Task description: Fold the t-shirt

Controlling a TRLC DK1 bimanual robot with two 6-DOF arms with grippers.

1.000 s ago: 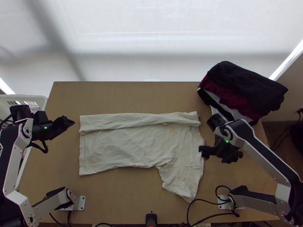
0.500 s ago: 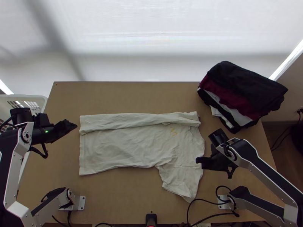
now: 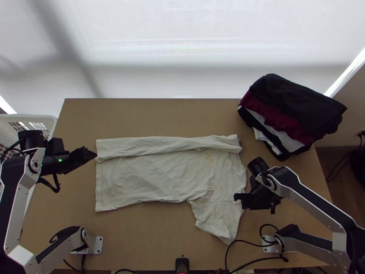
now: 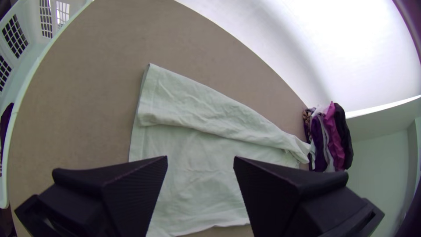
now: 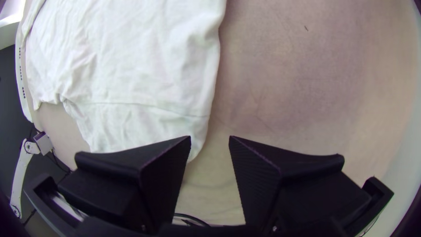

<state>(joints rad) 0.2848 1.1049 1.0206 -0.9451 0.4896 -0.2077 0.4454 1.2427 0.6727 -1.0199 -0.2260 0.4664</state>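
Basket (image 3: pixel 27 118): white, slatted, there by the table's left edge, and the left wrist view catches dark purple cloth (image 4: pixel 6 125) inside!
Shirt (image 3: pixel 150 178): mid-table, spread out, far side folded over in a long strip, near sleeve out; top view gives us a yellow mark (image 3: pixel 209 159) on it.
Left gripper (image 3: pixel 96 155): fingers apart, at the hem end, nothing between them.
Right gripper (image 3: pixel 237 197): spread wide and empty, over the sleeve side.
Clothes pile (image 3: pixel 296 109): far right corner; left wrist view adds a patterned piece (image 4: pixel 307 115).
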